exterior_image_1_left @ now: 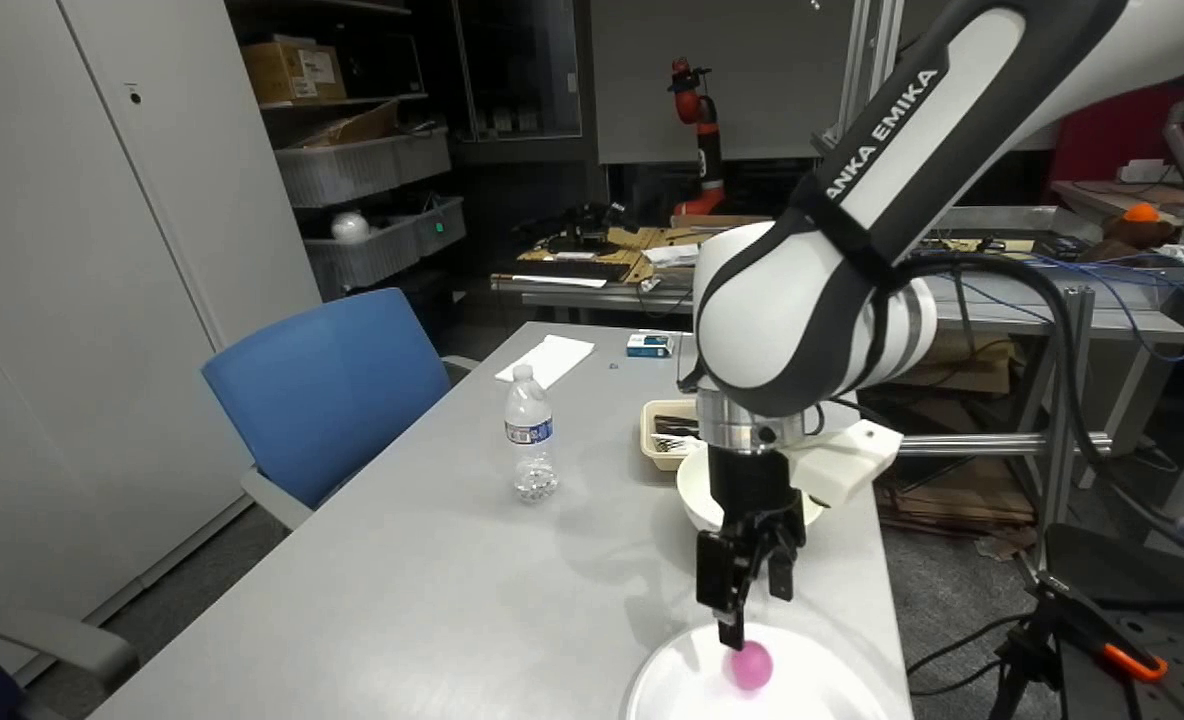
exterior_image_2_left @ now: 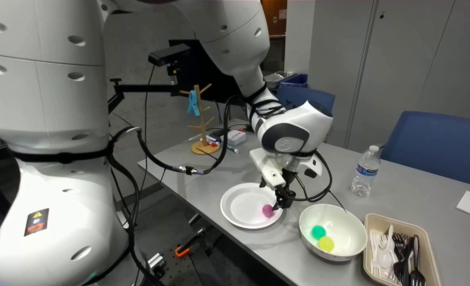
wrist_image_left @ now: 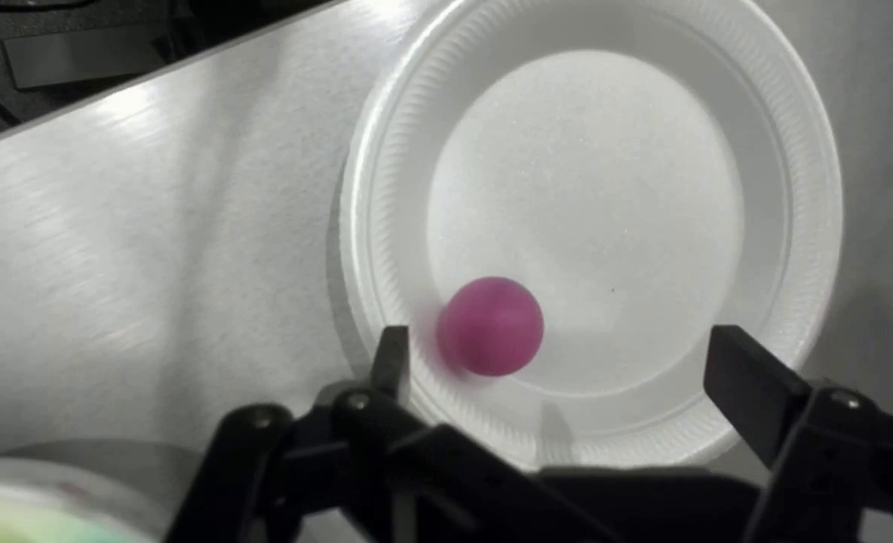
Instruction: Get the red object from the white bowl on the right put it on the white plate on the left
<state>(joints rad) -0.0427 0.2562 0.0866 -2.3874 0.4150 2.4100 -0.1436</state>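
The red object is a pinkish-magenta ball (wrist_image_left: 492, 326) that rests on the white plate (wrist_image_left: 612, 196), near the plate's inner edge. The ball shows on the plate in both exterior views (exterior_image_1_left: 751, 666) (exterior_image_2_left: 268, 210). My gripper (wrist_image_left: 560, 332) is open over the plate's edge. The ball lies close to the left finger in the wrist view, with a wide gap to the right finger, and is not gripped. The white bowl (exterior_image_2_left: 350, 224) stands beside the plate and holds a green ball (exterior_image_2_left: 318, 232) and a yellow ball (exterior_image_2_left: 326, 244). The arm partly hides the bowl in an exterior view (exterior_image_1_left: 694, 490).
A beige tray of plastic cutlery (exterior_image_2_left: 421, 234) stands beside the bowl. A water bottle (exterior_image_2_left: 366, 171) stands farther across the table. A wooden stand (exterior_image_2_left: 205, 149), markers and a small white box (exterior_image_2_left: 236, 137) lie beyond the plate. The table edge runs close to the plate.
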